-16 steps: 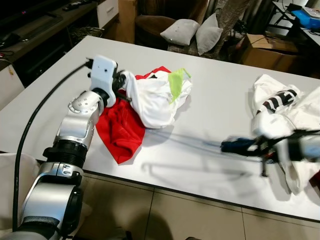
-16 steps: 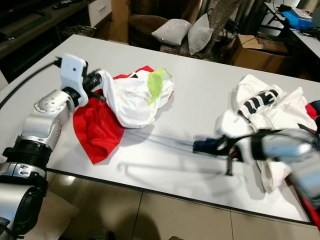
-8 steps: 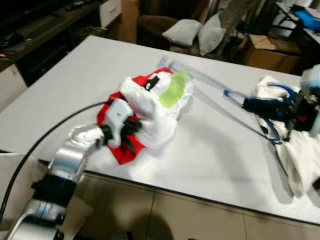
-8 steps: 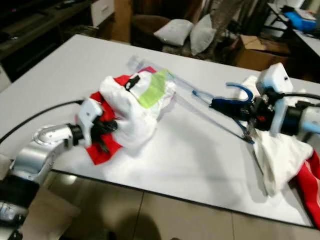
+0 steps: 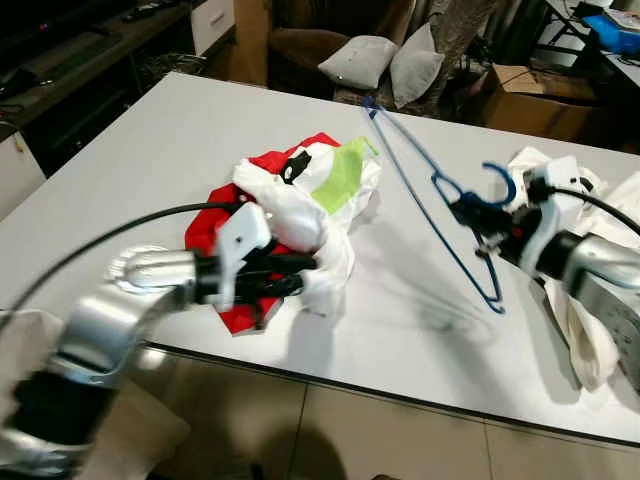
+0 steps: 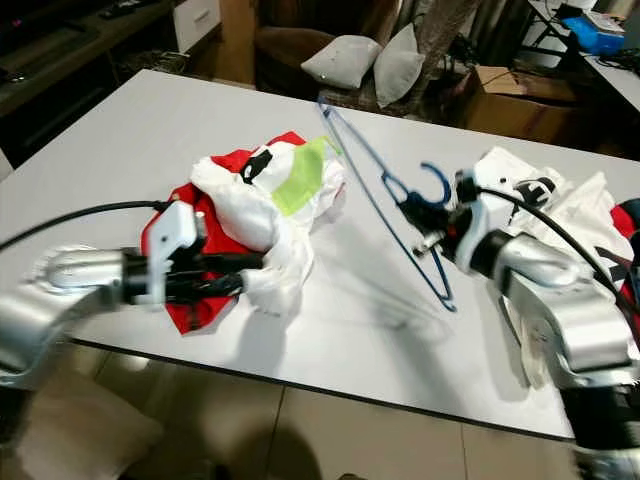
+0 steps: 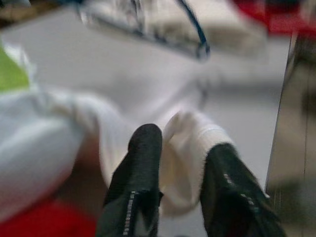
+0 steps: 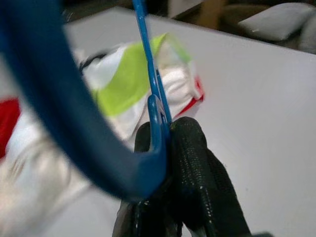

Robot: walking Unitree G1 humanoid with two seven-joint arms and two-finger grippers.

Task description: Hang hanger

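A blue wire hanger (image 5: pixel 432 200) is held up above the white table (image 5: pixel 200 130), tilted, with my right gripper (image 5: pixel 482 222) shut on its neck just below the hook (image 8: pixel 74 118). My left gripper (image 5: pixel 310 272) is open around a fold of the white garment (image 5: pixel 300 215), which has a green patch (image 5: pixel 343 172) and lies over a red garment (image 5: pixel 215 235). In the left wrist view the white cloth (image 7: pixel 190 148) bunches between the black fingers (image 7: pixel 140 163).
More white and red clothes (image 5: pixel 600 280) are heaped at the table's right side, under my right arm. Behind the table stand a chair with grey cushions (image 5: pixel 390 65), a cardboard box (image 5: pixel 540 95) and a dark cabinet (image 5: pixel 70 70). Tiled floor (image 5: pixel 330 430) lies below the near edge.
My right gripper raised and turned the hanger above the table. My left gripper moved from the far side of the clothes pile to its near edge, pulling white cloth.
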